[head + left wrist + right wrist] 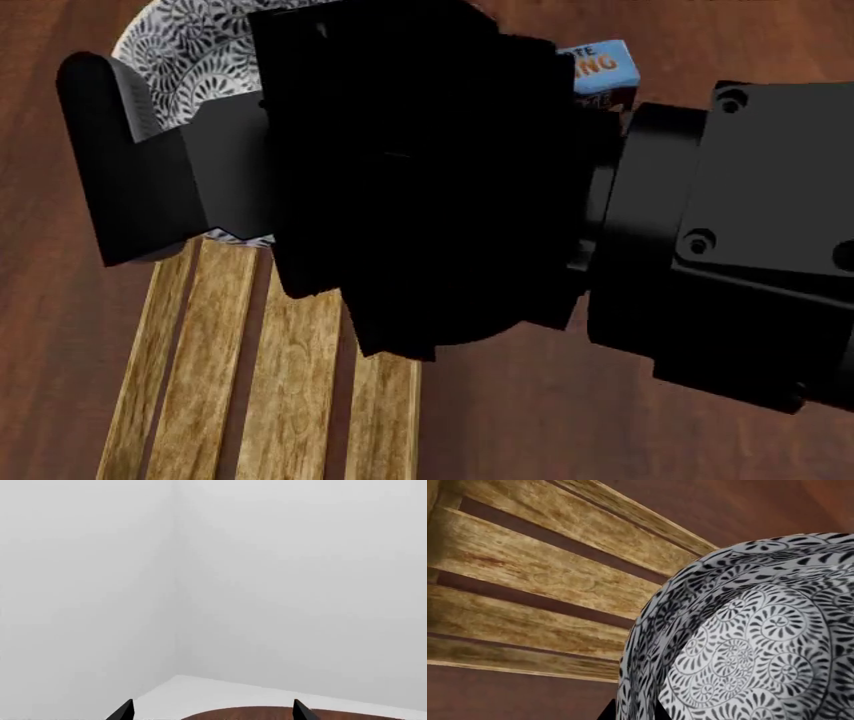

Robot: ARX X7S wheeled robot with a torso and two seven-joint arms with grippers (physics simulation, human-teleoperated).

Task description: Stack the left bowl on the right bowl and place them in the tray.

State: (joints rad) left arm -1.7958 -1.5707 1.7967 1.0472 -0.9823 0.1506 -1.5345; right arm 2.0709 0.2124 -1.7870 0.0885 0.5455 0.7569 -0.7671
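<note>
right gripper [634, 712]: you're pinching the rim of the patterned bowl [747, 645]; two dark fingertips are straddling the bowl wall at the frame edge in the right wrist view, one on each side.
right arm [561, 200]: it's filling most of the head view, reaching across from the right and hiding much of the scene.
patterned bowl: white with black swirl print; it's sitting at the far end of the tray [527, 580] in the head view, over the slats' end. Can't tell if it's touching the slats or lifted. A second rim line seems to be showing, but I can't confirm two stacked bowls.
tray: light-wood slats are running toward you on the dark wooden table [534, 420]; its near part is bare.
pudding box [601, 70]: blue corner peeking out behind the right arm, to the right of the tray.
left gripper [212, 711]: you're holding it wide apart, nothing between the tips; it's pointing at a grey wall with only the table edge in view.
</note>
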